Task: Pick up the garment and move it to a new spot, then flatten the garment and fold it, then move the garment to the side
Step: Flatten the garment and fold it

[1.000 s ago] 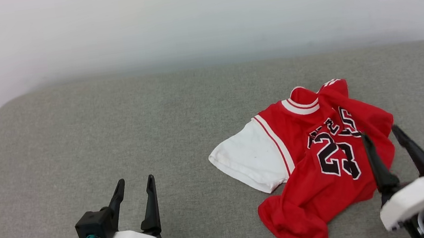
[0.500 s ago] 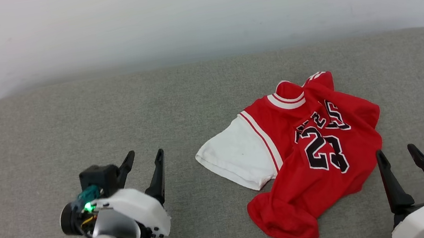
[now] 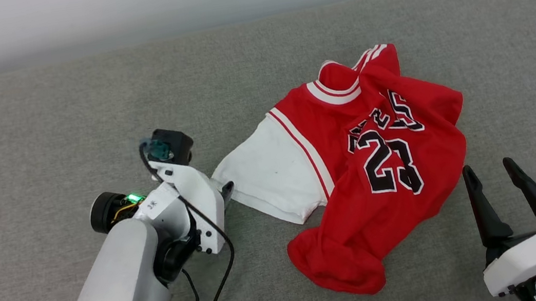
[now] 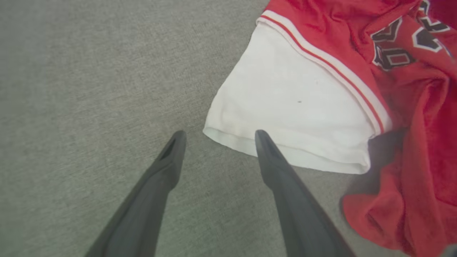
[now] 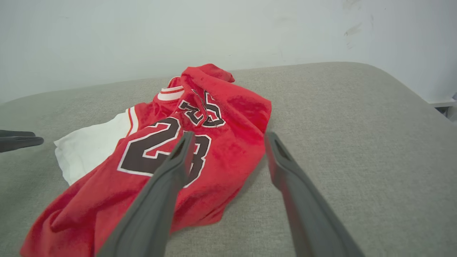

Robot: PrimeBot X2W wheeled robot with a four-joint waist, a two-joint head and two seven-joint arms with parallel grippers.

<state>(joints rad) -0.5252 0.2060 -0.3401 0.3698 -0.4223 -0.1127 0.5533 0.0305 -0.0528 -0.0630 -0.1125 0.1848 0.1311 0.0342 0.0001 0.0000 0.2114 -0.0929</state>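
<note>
One grey fabric surface [image 3: 33, 98] against a white wall [image 3: 124, 3] bears the garment [image 3: 357, 201]; left pincer [image 4: 219, 133] and right pincer [image 3: 487, 165] gape empty.

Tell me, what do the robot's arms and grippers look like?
Both the left gripper and right gripper have two long, dark, tapering fingers on white wrist shells. The left forearm is rounded silver, with a black cable, green light and teal connector.

Red garment [image 3: 394, 206] with white sleeve [image 3: 266, 176], black numerals, on grey cushion [image 3: 62, 120].
</note>
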